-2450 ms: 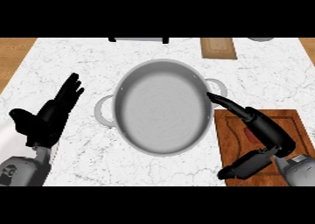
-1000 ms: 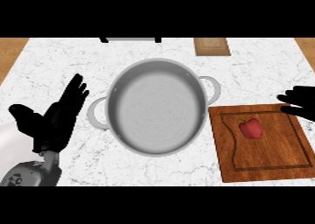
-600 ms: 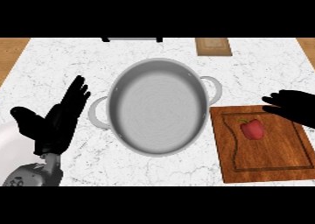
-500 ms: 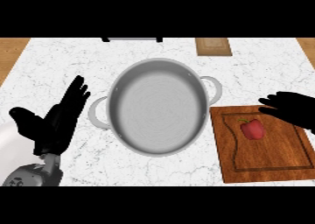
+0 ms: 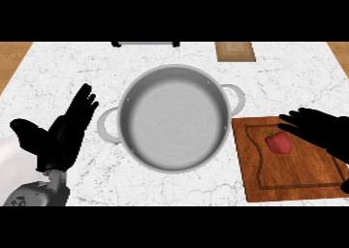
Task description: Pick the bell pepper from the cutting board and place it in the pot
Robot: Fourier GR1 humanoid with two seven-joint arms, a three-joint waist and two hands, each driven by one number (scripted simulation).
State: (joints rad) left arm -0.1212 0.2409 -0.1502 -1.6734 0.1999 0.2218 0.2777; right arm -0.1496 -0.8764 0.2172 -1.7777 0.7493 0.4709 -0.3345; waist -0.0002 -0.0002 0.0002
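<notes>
A small red bell pepper (image 5: 279, 142) lies on the wooden cutting board (image 5: 292, 179) at the right. My right hand (image 5: 329, 136) hovers just right of and above it, fingers spread and relaxed, fingertips reaching over the pepper's top, holding nothing. The steel pot (image 5: 174, 123) stands empty in the middle of the counter, left of the board. My left hand (image 5: 59, 133) rests open at the left, fingers up, beside the pot's left handle.
A small wooden block (image 5: 235, 51) lies at the back edge, right of centre. A dark object (image 5: 145, 43) sits at the back edge behind the pot. The white marble counter (image 5: 63, 72) ends in wood floor on both sides.
My right hand has moved left across the cutting board and now reaches the bell pepper. The left hand, pot and pepper have stayed where they were.
</notes>
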